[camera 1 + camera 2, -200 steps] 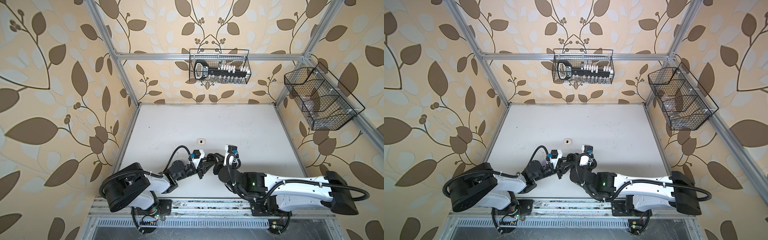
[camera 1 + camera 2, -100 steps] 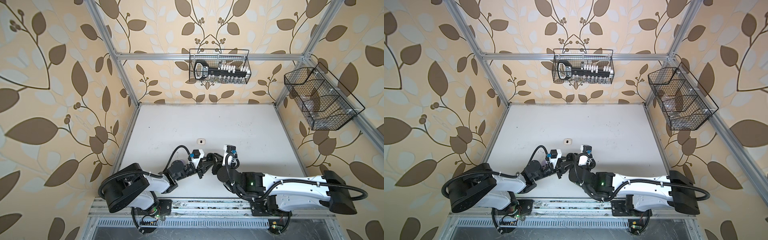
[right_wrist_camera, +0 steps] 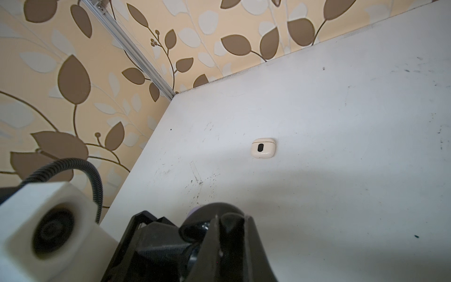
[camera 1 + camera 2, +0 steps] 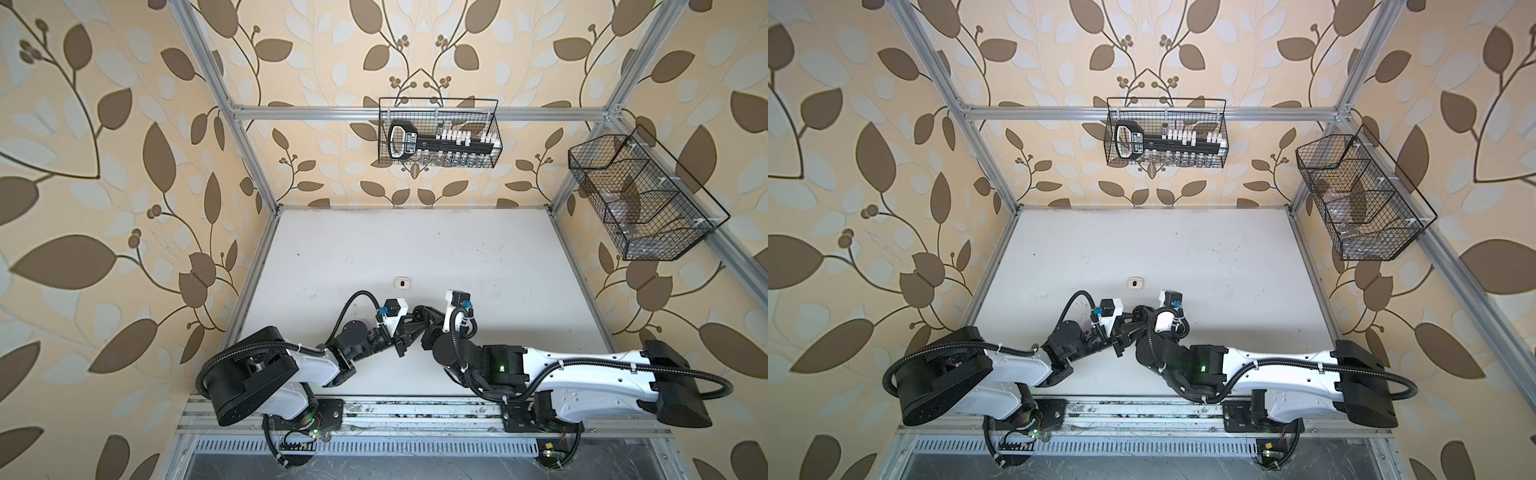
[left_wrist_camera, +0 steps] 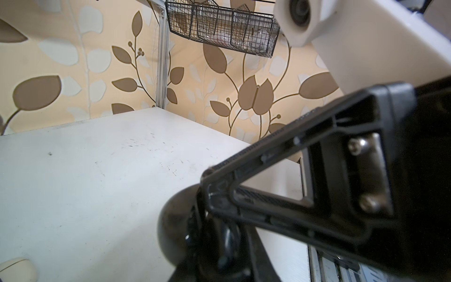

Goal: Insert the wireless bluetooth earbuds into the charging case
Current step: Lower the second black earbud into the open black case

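The left gripper (image 4: 410, 328) and right gripper (image 4: 423, 318), both pinched shut, meet at a black lump (image 3: 214, 212) toward the front edge of the bench (image 4: 478, 257); the white case (image 4: 402, 283) lies crosswise just beyond them, slightly leftward.

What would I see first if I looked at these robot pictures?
Probably the two robot arms meeting nose to nose at the near middle of the white table, the left gripper and right gripper both shut, with something round and black at their tips. Just beyond them lies a little white closed case, and a black wire basket hangs on the back wall.
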Available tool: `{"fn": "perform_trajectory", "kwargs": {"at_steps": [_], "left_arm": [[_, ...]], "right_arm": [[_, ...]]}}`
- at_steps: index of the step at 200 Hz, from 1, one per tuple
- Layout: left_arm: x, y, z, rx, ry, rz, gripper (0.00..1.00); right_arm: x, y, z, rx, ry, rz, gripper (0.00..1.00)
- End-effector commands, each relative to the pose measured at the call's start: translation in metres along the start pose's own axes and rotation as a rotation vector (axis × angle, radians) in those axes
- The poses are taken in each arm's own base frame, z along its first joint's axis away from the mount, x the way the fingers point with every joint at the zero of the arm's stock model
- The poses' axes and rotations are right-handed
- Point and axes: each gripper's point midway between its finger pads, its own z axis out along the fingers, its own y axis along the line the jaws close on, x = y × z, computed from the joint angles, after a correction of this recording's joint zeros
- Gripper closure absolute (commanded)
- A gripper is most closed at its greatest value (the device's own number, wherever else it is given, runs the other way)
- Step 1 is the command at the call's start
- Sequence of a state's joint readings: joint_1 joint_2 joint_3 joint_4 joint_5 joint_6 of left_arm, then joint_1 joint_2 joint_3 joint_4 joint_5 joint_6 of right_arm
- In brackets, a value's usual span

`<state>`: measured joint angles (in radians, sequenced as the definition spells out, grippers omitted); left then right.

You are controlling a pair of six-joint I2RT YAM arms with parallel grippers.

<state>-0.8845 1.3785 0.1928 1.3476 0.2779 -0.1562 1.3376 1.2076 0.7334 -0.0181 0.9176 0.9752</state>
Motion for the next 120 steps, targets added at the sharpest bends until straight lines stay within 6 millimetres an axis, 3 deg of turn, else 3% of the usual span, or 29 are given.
{"fn": "perform_trajectory", "kwargs": {"at_steps": [1,45,66,120], "left_arm": [[-0.033,-0.011,-0.002,0.031,-0.116,0.057,1.00],[-0.036,-0.010,-0.005,0.017,-0.127,0.062,1.00],[-0.038,-0.012,-0.007,0.022,-0.134,0.068,1.00],[-0.035,-0.014,-0.010,0.032,-0.128,0.080,1.00]], "right_arm": [[0.006,0.008,-0.001,-0.021,0.021,0.018,0.88],[0.009,0.008,-0.003,-0.024,0.027,0.020,0.87],[0.009,0.008,-0.004,-0.028,0.028,0.022,0.74],[0.005,0.020,-0.010,-0.085,0.035,-0.005,0.57]]}}
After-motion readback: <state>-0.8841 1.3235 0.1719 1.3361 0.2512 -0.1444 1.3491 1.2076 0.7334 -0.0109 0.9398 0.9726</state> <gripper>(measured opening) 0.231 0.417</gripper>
